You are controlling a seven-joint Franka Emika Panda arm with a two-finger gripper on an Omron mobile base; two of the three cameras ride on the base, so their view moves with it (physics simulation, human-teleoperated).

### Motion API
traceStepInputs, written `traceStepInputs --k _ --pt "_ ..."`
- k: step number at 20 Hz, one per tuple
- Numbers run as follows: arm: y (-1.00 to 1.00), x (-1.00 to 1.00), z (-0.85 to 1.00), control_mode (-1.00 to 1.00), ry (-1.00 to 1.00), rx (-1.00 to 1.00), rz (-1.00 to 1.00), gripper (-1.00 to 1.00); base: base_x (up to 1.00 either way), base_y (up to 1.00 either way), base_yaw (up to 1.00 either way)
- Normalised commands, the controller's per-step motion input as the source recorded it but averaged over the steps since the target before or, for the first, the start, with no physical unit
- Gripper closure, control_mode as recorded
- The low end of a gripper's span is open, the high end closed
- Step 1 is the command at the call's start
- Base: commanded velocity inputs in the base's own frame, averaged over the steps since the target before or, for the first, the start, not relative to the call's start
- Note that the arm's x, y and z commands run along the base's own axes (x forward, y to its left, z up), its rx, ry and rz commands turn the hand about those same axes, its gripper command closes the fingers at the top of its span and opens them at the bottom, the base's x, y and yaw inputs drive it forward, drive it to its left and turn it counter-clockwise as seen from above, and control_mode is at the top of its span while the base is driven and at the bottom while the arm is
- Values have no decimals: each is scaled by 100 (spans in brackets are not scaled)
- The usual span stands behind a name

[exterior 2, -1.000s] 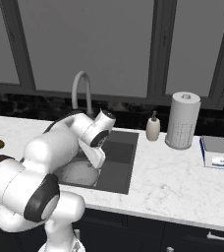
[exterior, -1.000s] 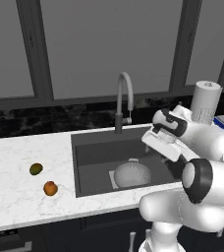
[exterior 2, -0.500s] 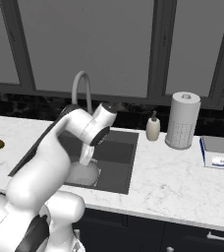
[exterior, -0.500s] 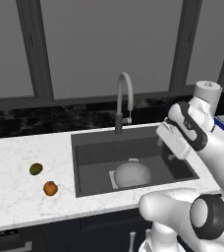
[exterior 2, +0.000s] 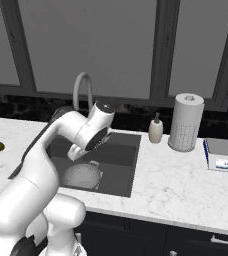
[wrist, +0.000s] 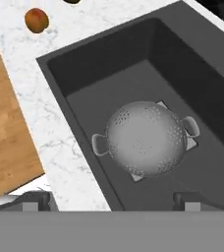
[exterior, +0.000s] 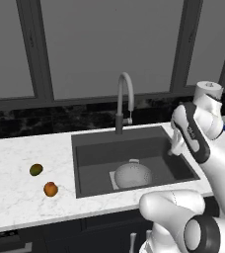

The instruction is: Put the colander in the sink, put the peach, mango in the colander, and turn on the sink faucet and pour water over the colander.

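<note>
Colander [exterior: 132,175] sits on the sink [exterior: 92,148] floor, over the pale square patch, nearer the front wall than the back. In the hand view it looks open side up, inside of the bowl facing the camera, one loop handle to each side. Bare basin floor shows on all sides of it; the widest open stretches run toward the side walls.

Sink faucet [exterior: 125,101] stands at the middle of the sink's back edge, gooseneck arched forward over the basin, spout well above the colander.

Peach [exterior: 50,189] and mango [exterior: 35,169] lie on the surface [exterior: 16,197] left of the sink, near each other but not touching. The mango is farther back; the peach is closer to the front edge. Both are well apart from the sink's left rim, with bare marble between them and the rim.

Tool [wrist: 111,199] hangs above the sink's right part, both dark tips spread wide with nothing between them: released, holding nothing. The hand view looks down on the colander from above, clear air between tips and shell.

Right of the sink, toward the back edge of the surface: soap bottle [exterior 2: 156,130], paper towel roll [exterior 2: 186,122], then a small scale-like box [exterior 2: 220,154] toward the right end. Open marble lies in front of them to the front edge.
</note>
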Motion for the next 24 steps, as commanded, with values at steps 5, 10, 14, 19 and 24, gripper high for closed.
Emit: traceStepInputs --k 5,10,14,19,24 --pt "56 -35 32 -100 16 -8 -68 -100 0 0 0" --pt "100 -55 31 -100 5 -9 -44 -100 0 0 0" --pt "100 -48 21 -100 6 -5 -23 -100 0 0 0" --pt "100 -3 6 -100 14 -5 -3 -100 0 0 0" --pt "98 25 0 -100 28 0 0 -100 0 0 0"
